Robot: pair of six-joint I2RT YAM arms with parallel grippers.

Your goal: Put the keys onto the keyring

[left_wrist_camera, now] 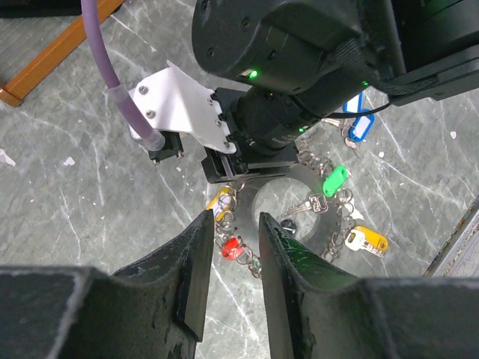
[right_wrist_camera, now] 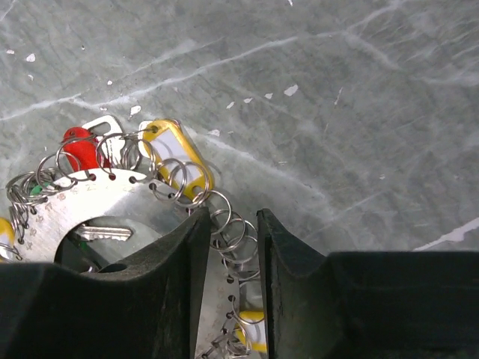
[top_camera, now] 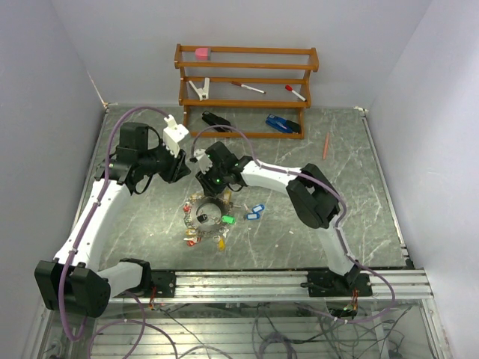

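Right hand point(right_wrist_camera: 230, 224) narrow, part open, low at keyring's rim by the small split rings. Left hand point(left_wrist_camera: 234, 224) narrow, empty, held still high above bench, off to the back left of keyring. Blue keys point(top_camera: 258, 208) loose beside keyring, not yet threaded.

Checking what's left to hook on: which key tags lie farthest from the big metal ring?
The two blue plastic key tags, right of the ridged silvery metal ring; the green, red and yellow tags hug its rim.
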